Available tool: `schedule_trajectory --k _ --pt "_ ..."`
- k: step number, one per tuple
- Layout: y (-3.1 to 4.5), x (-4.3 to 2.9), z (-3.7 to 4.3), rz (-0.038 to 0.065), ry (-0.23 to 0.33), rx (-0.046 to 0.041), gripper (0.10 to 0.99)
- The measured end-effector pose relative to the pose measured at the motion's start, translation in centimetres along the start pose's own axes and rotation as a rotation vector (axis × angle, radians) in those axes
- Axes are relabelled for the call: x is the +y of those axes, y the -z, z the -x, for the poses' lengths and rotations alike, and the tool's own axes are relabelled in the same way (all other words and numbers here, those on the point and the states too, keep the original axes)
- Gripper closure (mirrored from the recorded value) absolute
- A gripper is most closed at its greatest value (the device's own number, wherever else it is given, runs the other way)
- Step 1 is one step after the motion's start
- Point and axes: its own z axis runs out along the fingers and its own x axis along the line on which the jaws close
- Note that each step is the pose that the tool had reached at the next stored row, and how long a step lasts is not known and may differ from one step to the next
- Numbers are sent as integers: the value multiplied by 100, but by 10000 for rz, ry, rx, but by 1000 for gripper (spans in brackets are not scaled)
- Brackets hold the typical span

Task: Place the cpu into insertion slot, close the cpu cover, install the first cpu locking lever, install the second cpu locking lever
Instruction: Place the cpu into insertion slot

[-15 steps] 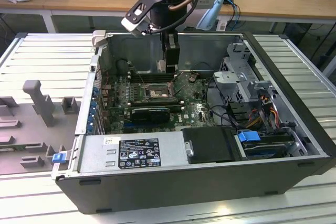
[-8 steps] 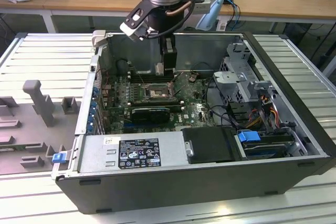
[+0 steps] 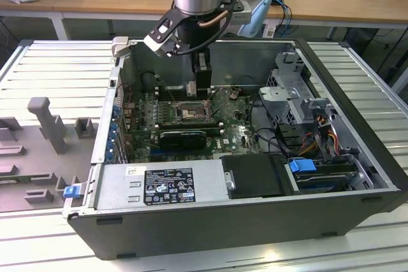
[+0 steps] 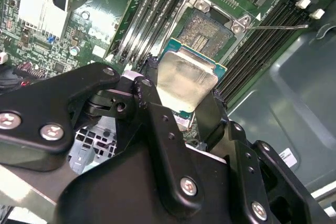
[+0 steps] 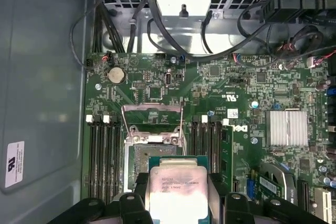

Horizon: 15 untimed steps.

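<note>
In both wrist views my gripper (image 5: 177, 195) (image 4: 184, 90) is shut on the cpu (image 5: 176, 187) (image 4: 186, 80), a silvery square chip clamped by its edges between two black fingers (image 5: 218, 184). The chip hangs just above and short of the insertion slot (image 5: 147, 153) (image 4: 212, 30), whose dark pin field lies bare. The cpu cover (image 5: 152, 109) is swung open away from the socket, a thin metal frame with a window. A thin locking lever (image 4: 278, 26) juts out beside the socket. In the exterior view the gripper (image 3: 203, 93) reaches down into the open computer case over the socket (image 3: 191, 111).
Long black memory slots (image 5: 102, 156) flank the socket on both sides. A black expansion card (image 3: 183, 137), a finned heat sink (image 5: 286, 128), cables (image 5: 173, 40), the drive cage (image 3: 293, 93) and the power supply (image 3: 159, 186) crowd the case. Grey fixtures (image 3: 48, 122) stand outside it.
</note>
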Motion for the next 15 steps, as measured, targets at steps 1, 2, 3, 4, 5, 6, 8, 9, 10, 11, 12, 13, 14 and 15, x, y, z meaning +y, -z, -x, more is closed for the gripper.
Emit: schedule_trajectory --k 1,2,3,4,5,6,8,9,10,11,12,13,14,15 --pt "-9 -1 0 3 0 6 557" --pt "-21 -4 1 7 2 11 557" --pt "-31 -5 1 8 1 20 557" --pt "-37 -7 1 6 0 19 557" --pt "-41 -7 1 6 -1 19 557" --pt "-49 -8 1 7 0 20 557" --pt "-59 -9 1 7 -1 21 557" --pt "-62 -9 2 7 -1 22 557" --pt "-62 -17 1 7 -3 22 557" --pt "-64 -20 2 7 -2 23 557" --pt "-67 -20 1 7 0 24 557" --pt "-72 -21 1 8 0 25 557" --pt "-76 -22 2 8 -1 25 557" --pt "-78 -22 2 7 -1 24 557"
